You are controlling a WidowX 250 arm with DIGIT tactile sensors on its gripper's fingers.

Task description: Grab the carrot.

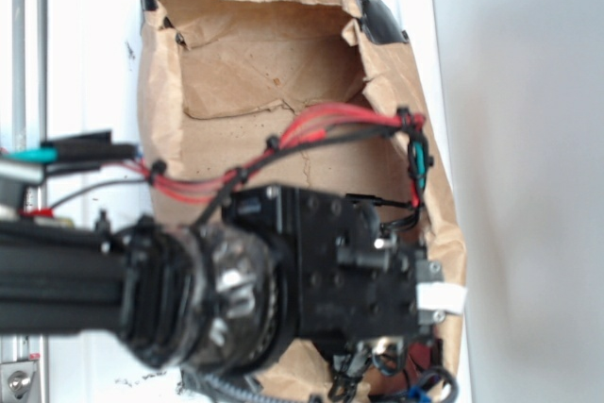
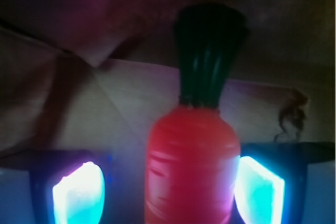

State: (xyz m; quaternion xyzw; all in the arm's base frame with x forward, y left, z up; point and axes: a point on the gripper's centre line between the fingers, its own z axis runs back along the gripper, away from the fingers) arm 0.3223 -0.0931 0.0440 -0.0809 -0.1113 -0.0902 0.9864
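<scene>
- While the black robot arm (image 1: 189, 290) reaches into the crumpled brown paper bag (image 1: 283, 73), the glossy orange plastic carrot (image 2: 191, 163) stands between the jaws.
- Right glowing pad (image 2: 258, 190) touches it; left stands apart, jaws part-open.

text: none legible | labels: none | brands: none | numbers: none | signs: none in either view
</scene>
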